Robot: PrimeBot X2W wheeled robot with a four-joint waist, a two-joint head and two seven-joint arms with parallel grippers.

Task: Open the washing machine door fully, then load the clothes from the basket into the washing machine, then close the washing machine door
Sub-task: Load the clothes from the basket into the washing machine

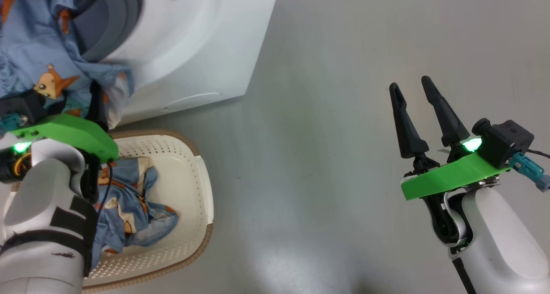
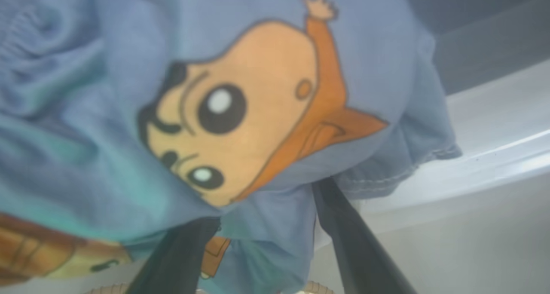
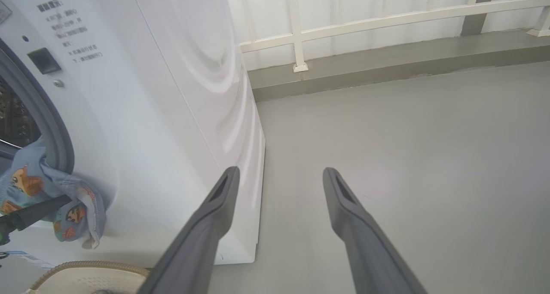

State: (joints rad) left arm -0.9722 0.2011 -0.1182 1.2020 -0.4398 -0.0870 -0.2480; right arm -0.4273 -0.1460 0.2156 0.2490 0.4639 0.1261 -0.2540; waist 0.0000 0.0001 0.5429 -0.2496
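Grey floor (image 1: 326, 156), clothes (image 1: 38, 66) draped over wide-spread left jaws at washing machine (image 1: 193, 49) mouth, basket (image 1: 189, 173) below, right jaws wide, empty

My head camera is bright and evenly lit. The floor (image 1: 309, 225) between the two sets of jaws carries a broad pale sheen, and the washer (image 1: 193, 49) front is almost washed out, with soft highlights. The green light (image 1: 472, 145) at the base of the right jaws blooms. On the left wrist camera the clothes (image 2: 240, 113) just past the jaws are soft, the jaws themselves are blurred, and a green cast tints the cloth left of them. The right wrist camera is sharp beyond its jaws, though the railing (image 3: 386, 21) bows near the top edge.
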